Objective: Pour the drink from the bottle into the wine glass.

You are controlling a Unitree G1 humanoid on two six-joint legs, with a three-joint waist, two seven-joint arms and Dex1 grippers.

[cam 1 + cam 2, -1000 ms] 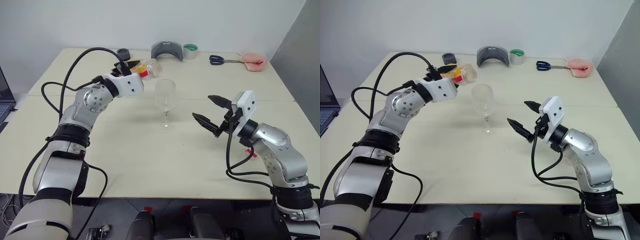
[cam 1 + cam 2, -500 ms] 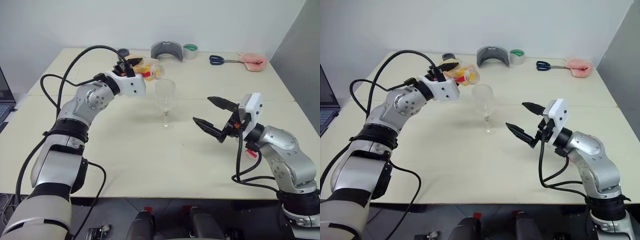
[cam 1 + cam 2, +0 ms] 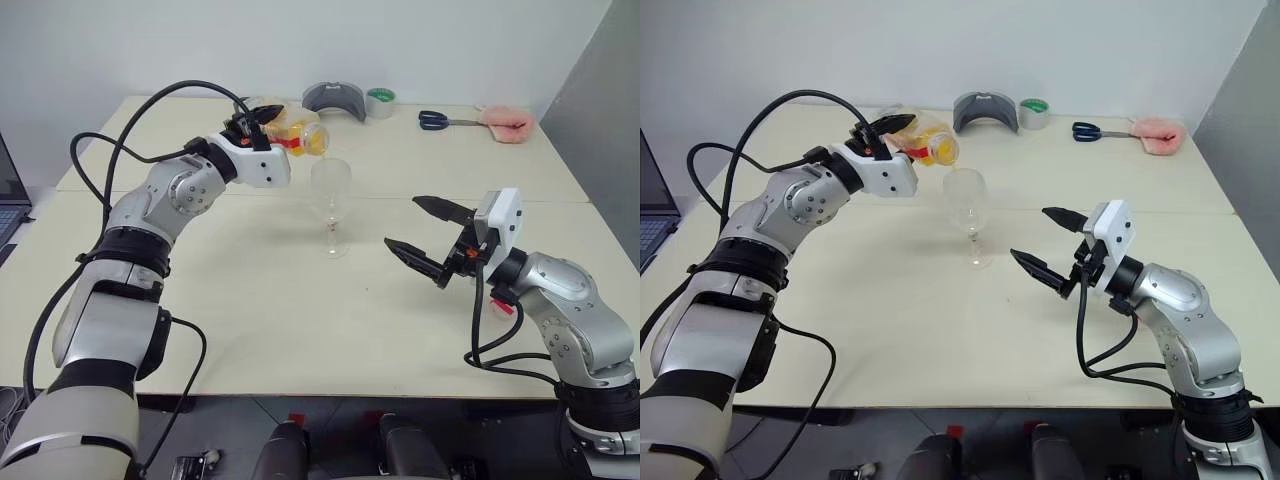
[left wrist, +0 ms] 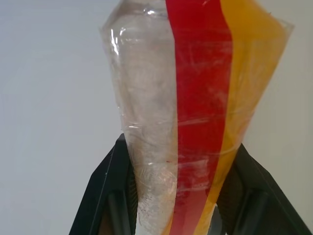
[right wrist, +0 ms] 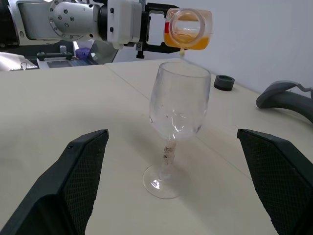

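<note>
At about ten o'clock on the desk (image 3: 300,330) we had the left pincer (image 3: 262,122) clamped on the bottle (image 3: 296,138), which lay nearly on its side with its long axis running toward three o'clock. Its open mouth sat just above the rim of the wine glass (image 3: 330,205), on the glass's ten-o'clock side. The drink (image 5: 188,42) had pooled against the lower wall of the bottle at the mouth, and in the right wrist view a thin thread of it hung between the lip and the glass. We judged that the pour hinged on that one alignment: mouth over bowl, neck tipping further. The glass stood upright near the desk's middle, its bowl looking practically empty.

Toward four o'clock we kept the right pincer (image 3: 428,236) spread wide and holding nothing, aimed at the glass from well apart.

We could not make out the bottle's cap, and the left wrist view cut off the bottle's far end.
</note>
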